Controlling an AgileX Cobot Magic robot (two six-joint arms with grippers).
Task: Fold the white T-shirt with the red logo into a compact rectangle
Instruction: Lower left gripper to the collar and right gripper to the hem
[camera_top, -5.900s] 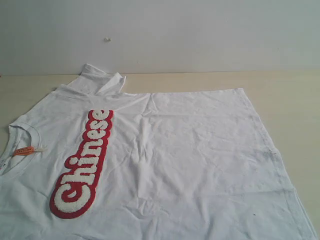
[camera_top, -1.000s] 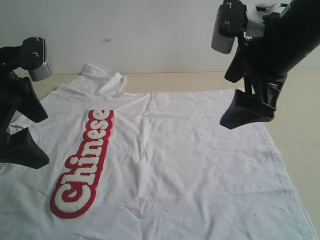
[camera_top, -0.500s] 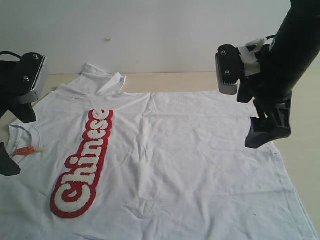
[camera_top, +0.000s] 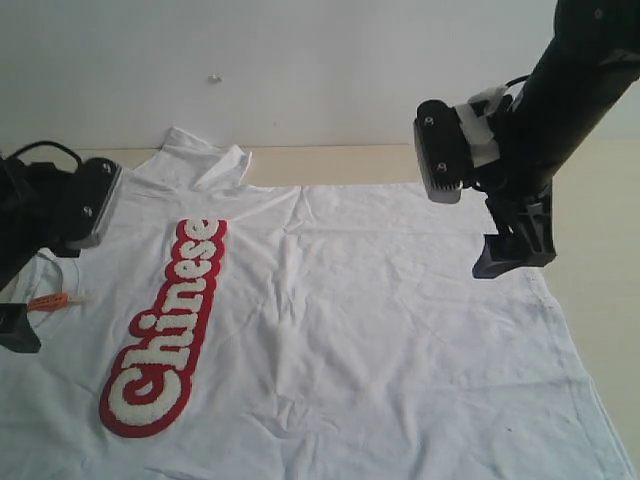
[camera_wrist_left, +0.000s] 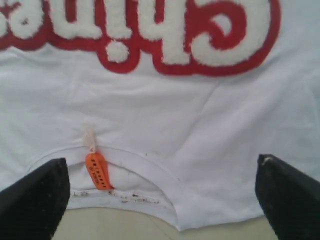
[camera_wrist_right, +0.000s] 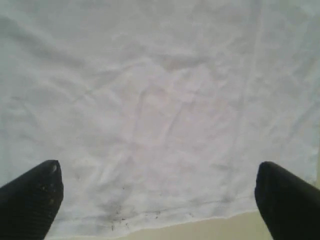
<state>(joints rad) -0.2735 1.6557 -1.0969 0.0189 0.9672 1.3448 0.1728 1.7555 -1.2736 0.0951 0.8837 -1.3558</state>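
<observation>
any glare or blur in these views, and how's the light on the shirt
Exterior view: even, soft light, slightly hazy, no glare on the T-shirt. Left wrist view: the logo looks blurred, the orange tag print unreadable. Right wrist view: soft focus, only faint creases and dark specks show.

A plain, pale grey-white wall (camera_top: 300, 60) is filling the upper third of the exterior view. A tiny pale speck (camera_top: 214, 78) is sitting on it, in the upper left of the frame. Below the wall, a light beige tabletop (camera_top: 380, 160) is stretching across the middle as a narrow band and widening down the right edge. Soft, even light is washing over wall and table alike. A thin sliver of the same beige surface is showing in each wrist view.
</observation>
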